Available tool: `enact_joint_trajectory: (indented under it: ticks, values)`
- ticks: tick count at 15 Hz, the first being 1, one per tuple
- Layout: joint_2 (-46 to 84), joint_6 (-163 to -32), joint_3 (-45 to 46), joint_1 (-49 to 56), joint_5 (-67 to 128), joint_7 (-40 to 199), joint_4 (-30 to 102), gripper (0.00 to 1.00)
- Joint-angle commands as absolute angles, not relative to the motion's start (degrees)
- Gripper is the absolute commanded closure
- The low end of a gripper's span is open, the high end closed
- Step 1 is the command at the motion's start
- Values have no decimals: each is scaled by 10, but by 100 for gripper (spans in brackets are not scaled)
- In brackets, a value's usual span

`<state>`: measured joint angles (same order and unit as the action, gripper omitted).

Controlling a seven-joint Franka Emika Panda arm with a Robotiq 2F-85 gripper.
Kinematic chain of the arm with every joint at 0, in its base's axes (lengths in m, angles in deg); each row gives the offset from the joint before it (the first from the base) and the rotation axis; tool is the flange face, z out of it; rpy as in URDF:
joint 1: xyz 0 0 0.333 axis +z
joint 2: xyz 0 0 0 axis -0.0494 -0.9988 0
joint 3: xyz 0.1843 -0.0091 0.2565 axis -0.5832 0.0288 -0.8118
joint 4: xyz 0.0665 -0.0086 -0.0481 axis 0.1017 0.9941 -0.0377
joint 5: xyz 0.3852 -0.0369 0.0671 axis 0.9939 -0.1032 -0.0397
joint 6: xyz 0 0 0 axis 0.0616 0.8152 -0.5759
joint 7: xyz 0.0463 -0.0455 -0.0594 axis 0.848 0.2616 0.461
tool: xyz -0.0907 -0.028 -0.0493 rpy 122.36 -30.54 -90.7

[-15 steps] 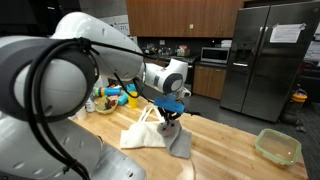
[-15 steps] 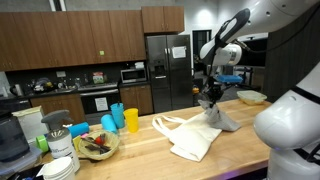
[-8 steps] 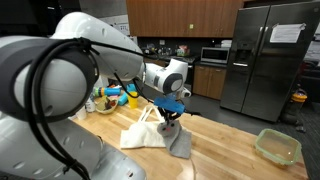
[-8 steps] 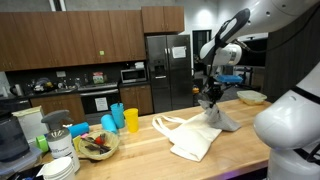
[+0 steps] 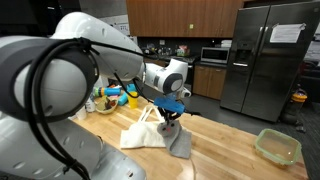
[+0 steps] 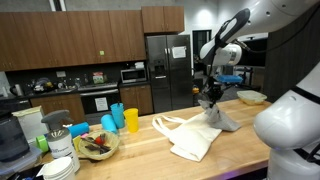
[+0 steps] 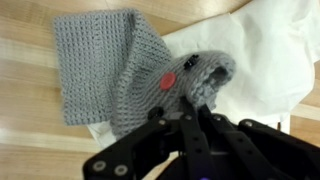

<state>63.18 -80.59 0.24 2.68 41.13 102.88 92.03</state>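
Gripper (image 7: 190, 95) clenched on gray cloth (image 7: 100, 60), pinching its raised fold at centre; the rest drapes toward ten o'clock, over bag (image 7: 270, 45) on counter (image 7: 30, 140).

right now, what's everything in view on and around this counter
grey knitted cloth: one, grey with a red dot, one end pinched, rest lying by the bag
cloth bag: one, cream, flat on the counter
counter: one, light wood, foreground
container: one, clear greenish, alone on the counter
cups: several, blue and yellow, beside the bowl
bowl: one, tan, filled, by the cups
fridge: one, steel, back wall
arm: one, white, over the counter
jaws: one pair, black, shut on the grey knitted cloth
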Motion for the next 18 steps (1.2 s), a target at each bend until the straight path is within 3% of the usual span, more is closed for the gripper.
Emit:
enact_joint_trajectory:
  ticks: [1, 18]
  values:
    - [634, -798, 9, 41, 420, 1027, 913, 99]
    - [511, -729, 212, -69, 558, 1094, 784, 99]
